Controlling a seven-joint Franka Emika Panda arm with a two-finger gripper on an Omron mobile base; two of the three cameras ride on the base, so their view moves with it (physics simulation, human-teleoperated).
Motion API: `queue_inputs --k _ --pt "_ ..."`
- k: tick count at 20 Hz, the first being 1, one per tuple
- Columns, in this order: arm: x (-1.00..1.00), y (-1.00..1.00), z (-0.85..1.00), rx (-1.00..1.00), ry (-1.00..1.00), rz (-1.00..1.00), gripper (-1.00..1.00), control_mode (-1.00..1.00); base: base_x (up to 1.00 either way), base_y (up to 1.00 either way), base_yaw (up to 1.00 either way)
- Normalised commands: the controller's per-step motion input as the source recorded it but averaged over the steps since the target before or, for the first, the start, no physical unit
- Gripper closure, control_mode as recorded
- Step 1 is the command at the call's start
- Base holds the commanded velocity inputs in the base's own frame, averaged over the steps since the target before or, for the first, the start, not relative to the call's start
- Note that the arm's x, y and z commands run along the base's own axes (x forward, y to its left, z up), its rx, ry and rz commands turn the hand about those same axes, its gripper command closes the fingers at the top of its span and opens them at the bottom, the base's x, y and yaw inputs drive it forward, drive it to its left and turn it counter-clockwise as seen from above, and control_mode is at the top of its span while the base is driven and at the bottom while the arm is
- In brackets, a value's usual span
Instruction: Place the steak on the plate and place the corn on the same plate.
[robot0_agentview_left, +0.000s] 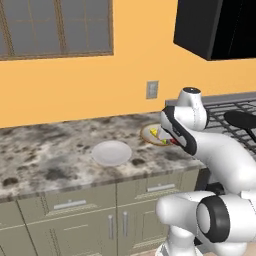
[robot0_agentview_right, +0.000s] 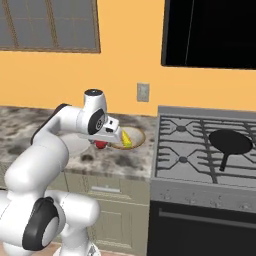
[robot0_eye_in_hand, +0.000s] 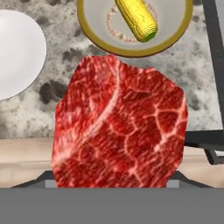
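1. Pinching the steak (robot0_eye_in_hand: 119, 127) between my jaws, which close on its sides; it hangs clear of the counter (robot0_agentview_left: 45, 150) so I can carry it.
2. Corn (robot0_eye_in_hand: 136, 18): lying in the tan-rimmed bowl (robot0_eye_in_hand: 87, 33) just beyond, awaiting its turn.
3. Plate (robot0_agentview_left: 111, 152): bare, well to one side of the bowl, ready to receive both.

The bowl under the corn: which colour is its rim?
Tan-brown rim on the bowl, clearest in the hand view.
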Motion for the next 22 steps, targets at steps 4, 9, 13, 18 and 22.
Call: queue_inputs --k 4,9,13,18,22 --pt "0.0 0.0 0.0 0.0 0.0 0.0 1.0 1.0 0.0 0.31 0.0" --pt "0.0 0.0 0.0 0.0 0.0 0.0 1.0 1.0 0.14 0.29 0.0" --pt "0.0 0.0 0.0 0.0 0.0 0.0 1.0 1.0 0.34 0.05 0.0" --pt "0.0 0.0 0.0 0.0 0.0 0.0 1.0 1.0 0.48 0.03 0.0" --pt "0.0 0.0 0.0 0.0 0.0 0.0 1.0 1.0 0.43 0.0 0.0"
